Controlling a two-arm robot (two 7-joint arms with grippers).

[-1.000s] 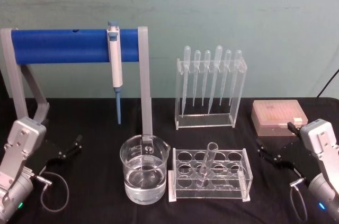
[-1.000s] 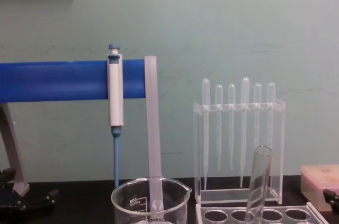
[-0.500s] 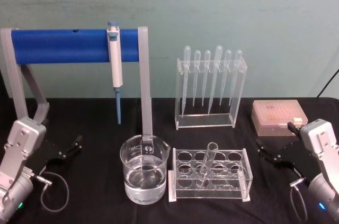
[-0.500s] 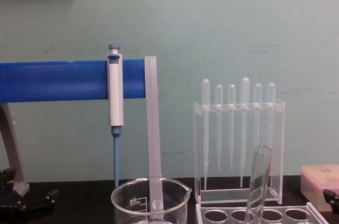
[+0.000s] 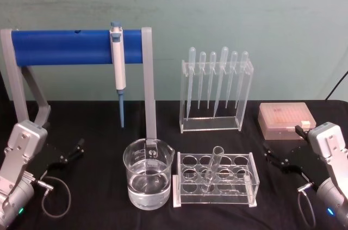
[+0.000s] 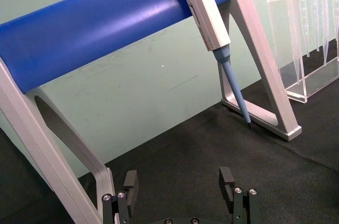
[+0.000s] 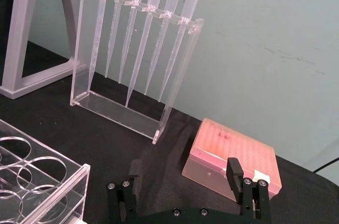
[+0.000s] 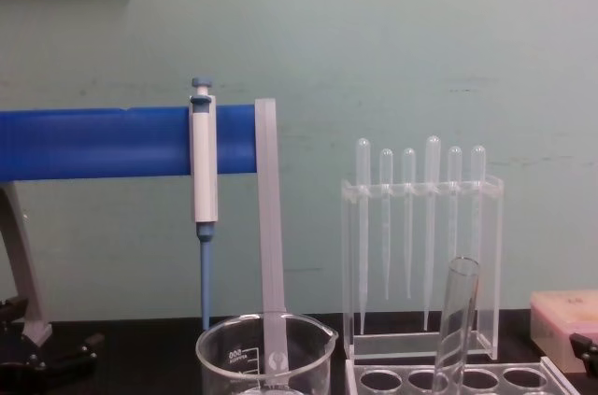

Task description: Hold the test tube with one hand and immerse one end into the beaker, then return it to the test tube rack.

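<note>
Jaws are gaping wide on my left gripper [image 5: 72, 151] and right gripper [image 5: 270, 154], flanking the rack [image 5: 239, 195] holding the test tube [image 5: 212, 167].

Item, test tube [image 5: 212, 169]: long clear glass, rounded closed bottom, flared open rim. Stands in a middle hole of the test tube rack [image 5: 251, 178], tilted, rim leaning to the robot's right; nothing grips it.
Item, beaker [image 5: 140, 159]: wide clear glass, pouring spout, white printed marks. Upright on the black bench [image 5: 98, 132], just left of the rack, partly filled with clear liquid [image 5: 148, 186].
Item, test tube rack: clear acrylic, round holes, flat on the bench.
</note>
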